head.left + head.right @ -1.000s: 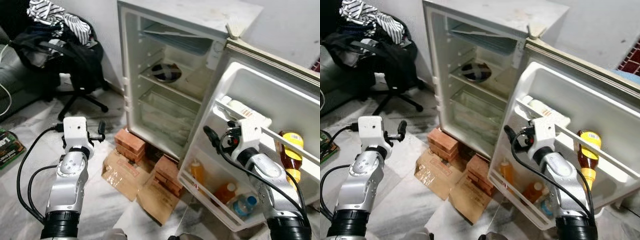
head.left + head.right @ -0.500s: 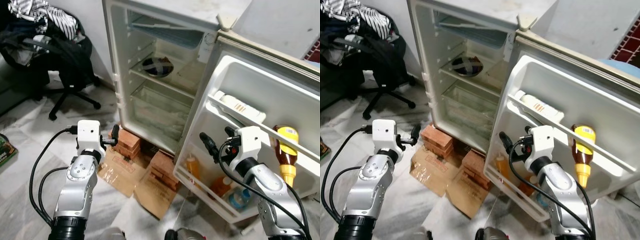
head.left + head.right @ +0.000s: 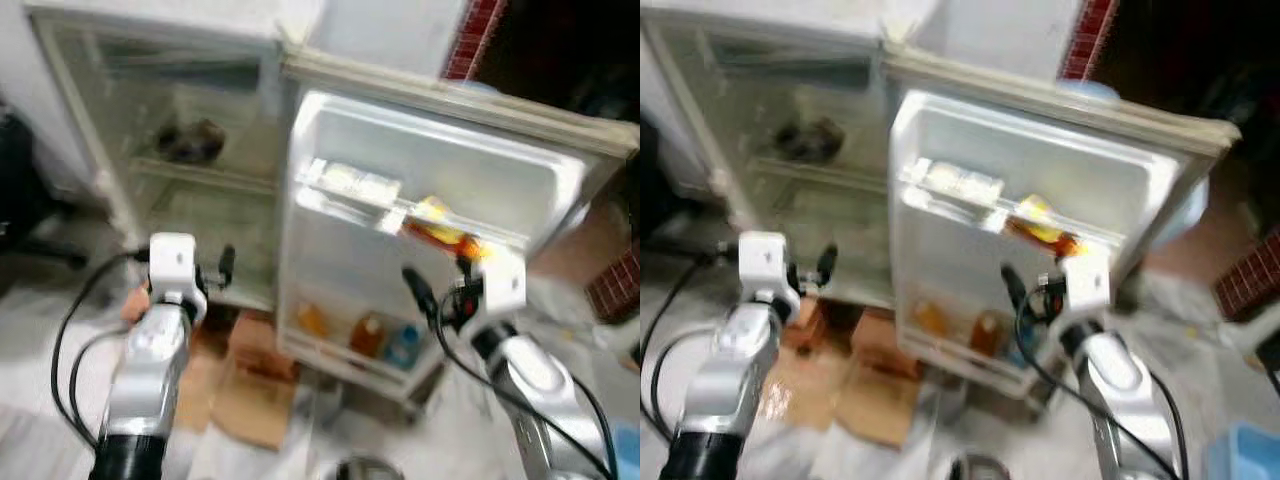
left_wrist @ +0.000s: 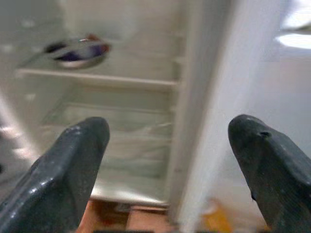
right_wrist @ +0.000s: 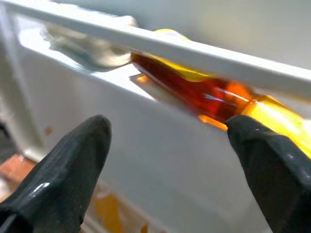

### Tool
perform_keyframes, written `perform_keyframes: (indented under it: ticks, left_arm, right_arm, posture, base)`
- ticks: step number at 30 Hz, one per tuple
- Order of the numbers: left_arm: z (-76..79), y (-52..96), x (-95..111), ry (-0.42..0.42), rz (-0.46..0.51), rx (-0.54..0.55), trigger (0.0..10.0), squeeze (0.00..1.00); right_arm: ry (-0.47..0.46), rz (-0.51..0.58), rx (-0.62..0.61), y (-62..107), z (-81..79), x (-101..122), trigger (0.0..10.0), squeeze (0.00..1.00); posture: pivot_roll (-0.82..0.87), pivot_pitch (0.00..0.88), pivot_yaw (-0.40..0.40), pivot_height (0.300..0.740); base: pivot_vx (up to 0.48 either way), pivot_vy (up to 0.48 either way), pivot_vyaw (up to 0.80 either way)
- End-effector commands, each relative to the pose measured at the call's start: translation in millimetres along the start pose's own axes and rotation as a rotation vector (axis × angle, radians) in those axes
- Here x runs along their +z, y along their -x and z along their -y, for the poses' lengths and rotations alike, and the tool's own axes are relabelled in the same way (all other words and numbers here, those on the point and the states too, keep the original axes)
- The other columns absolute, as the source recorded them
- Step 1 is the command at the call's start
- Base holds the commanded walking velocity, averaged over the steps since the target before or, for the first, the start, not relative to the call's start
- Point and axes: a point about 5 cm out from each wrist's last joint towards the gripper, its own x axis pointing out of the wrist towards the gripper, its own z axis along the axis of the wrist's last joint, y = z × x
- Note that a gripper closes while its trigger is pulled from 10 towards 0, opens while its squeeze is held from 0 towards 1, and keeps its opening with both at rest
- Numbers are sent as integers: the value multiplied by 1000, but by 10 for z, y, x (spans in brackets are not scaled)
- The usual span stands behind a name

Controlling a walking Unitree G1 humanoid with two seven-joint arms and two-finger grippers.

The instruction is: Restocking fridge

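Observation:
The white fridge (image 3: 150,110) stands open, blurred, with a dark bowl (image 3: 190,140) on its middle shelf. Its door (image 3: 520,190) faces me. The upper door shelf holds a white packet (image 3: 350,182) and a brown sauce bottle (image 3: 445,232) with a yellow cap. Small orange and blue bottles (image 3: 365,335) stand in the lower door shelf. My left gripper (image 3: 225,265) is raised before the fridge interior, open and empty (image 4: 167,128). My right gripper (image 3: 440,290) is open just in front of the door, pointing at the sauce bottle (image 5: 194,92) behind the shelf rail (image 5: 146,41).
Flattened cardboard (image 3: 250,390) lies on the floor below the fridge. A red brick wall (image 3: 480,30) rises behind the door at the upper right. Something blue (image 3: 1240,455) sits on the floor at the lower right.
The whole picture has swung right and blurred, so the camera has turned; the fridge door now fills the centre. Both arms keep the same raised pose with open fingers.

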Motion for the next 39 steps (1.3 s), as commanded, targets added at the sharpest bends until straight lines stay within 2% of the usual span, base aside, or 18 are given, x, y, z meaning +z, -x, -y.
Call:
perform_keyframes:
  ticks: [1,12,17,21,23,29,33,35,39]
  left_arm:
    - [-124,29,-1,-8,-6,37,10000,0]
    - [-93,52,-41,1,-20,47,10000,0]
    - [-89,54,-56,-4,-24,46,10000,0]
    - [-75,50,-76,-7,-28,44,10000,0]
    - [-71,42,-77,-4,-29,42,10000,0]
    - [-49,8,-65,-6,-26,34,10000,0]
    - [-36,4,-59,-22,-21,26,10000,0]
    - [-27,18,-62,-25,-18,22,10000,0]
    - [-25,31,-87,-19,-24,25,10000,0]
  right_arm:
    - [10,15,-35,-32,54,55,10000,0]
    - [16,52,-50,-235,82,172,10000,0]
    - [17,43,-43,-207,97,144,10000,0]
    - [-12,-46,158,-18,-11,-25,10000,0]
    - [-56,-92,244,58,-16,-87,10000,0]
    - [-46,-143,362,111,31,-117,10000,0]
    - [-12,-180,376,111,72,-190,10000,0]
    - [80,-273,317,105,161,-332,10000,0]
    - [109,-393,281,145,256,-498,10000,0]
  posture:
    - [8,0,-22,740]
    - [21,0,-44,740]
    - [22,0,-49,740]
    - [19,0,-51,740]
    - [11,0,-48,740]
    - [7,0,-45,740]
    - [13,0,-48,740]
    - [16,0,-51,740]
    - [17,0,-52,740]
  base:
    - [0,0,0]
    - [0,0,0]
    - [0,0,0]
    - [0,0,0]
    - [0,0,0]
    - [0,0,0]
    - [0,0,0]
    - [0,0,0]
    - [0,-138,0]
